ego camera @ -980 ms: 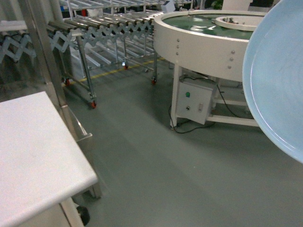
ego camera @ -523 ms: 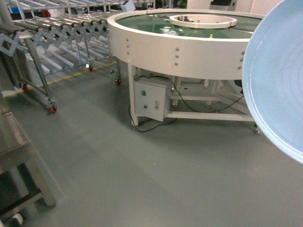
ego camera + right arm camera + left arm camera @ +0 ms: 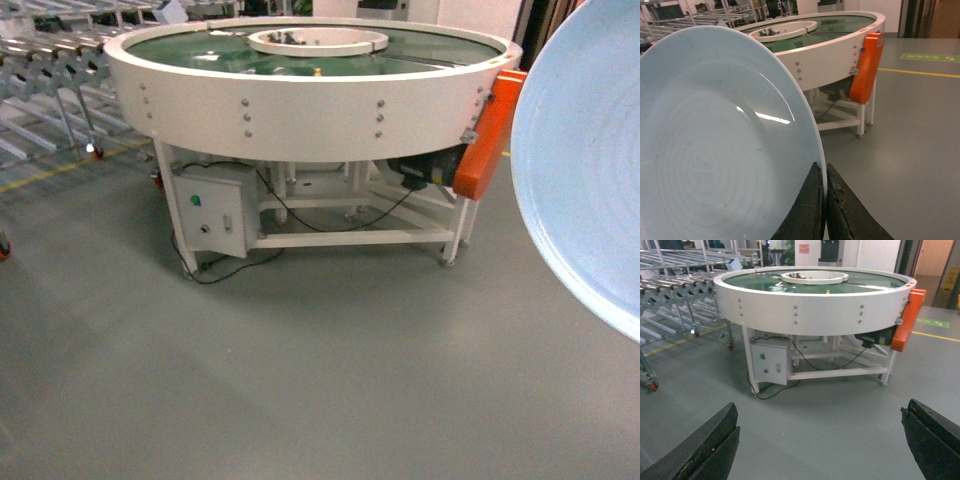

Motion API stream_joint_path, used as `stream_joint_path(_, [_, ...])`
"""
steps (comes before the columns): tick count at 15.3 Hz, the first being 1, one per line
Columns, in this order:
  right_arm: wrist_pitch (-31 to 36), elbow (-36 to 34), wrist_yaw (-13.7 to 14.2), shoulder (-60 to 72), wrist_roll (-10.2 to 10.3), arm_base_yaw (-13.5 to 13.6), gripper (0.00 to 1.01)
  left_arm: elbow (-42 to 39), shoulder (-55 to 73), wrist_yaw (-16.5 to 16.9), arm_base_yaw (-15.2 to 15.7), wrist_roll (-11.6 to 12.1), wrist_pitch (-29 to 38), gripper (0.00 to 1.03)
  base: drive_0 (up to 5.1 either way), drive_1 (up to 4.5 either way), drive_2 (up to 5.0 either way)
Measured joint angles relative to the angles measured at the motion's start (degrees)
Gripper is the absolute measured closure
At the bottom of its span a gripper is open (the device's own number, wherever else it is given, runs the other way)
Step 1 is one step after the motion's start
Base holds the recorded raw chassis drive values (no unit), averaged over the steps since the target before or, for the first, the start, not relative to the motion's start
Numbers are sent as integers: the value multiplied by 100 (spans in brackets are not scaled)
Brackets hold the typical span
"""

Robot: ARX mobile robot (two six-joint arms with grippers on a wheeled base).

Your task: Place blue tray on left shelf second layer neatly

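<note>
The blue tray [image 3: 715, 145], a pale sky-blue round dish, stands on edge in the air and fills the left of the right wrist view. It also covers the right edge of the head view as the blue tray [image 3: 590, 170]. My right gripper [image 3: 824, 170] is shut on its rim, one finger on each face. My left gripper [image 3: 820, 430] is open, its two dark fingers far apart over bare floor with nothing between them. The left shelf is out of view.
A big round white conveyor table [image 3: 300, 100] with a green top stands ahead on the grey floor [image 3: 300, 380]. A white control box [image 3: 210, 212] and an orange motor cover [image 3: 490, 135] hang on it. Roller conveyors [image 3: 675, 295] stand at the far left.
The head view has swung right: the white tabletop and steel posts at left have left the frame, and the round conveyor table now sits centred. The tray stays in the same place at right.
</note>
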Motion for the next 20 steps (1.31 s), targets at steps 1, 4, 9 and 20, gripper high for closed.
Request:
stream_joint_path(1, [-31,0,0,11,0,0,99,0,0,15,0,0,-13,5,318,-396,-396])
stream_joint_path(4, [-24,0,2,9,0,0,99,0,0,24,0,2,-4,5,312,-396,-396])
stream_joint_path(9, [-13,0,2,9,0,0,99,0,0,22,0,2,-13,5,215,-302,-302])
stream_joint_path(20, [-7,0,0,-28,2,0,99,0,0,11,0,0,4,5,-142,91,-375])
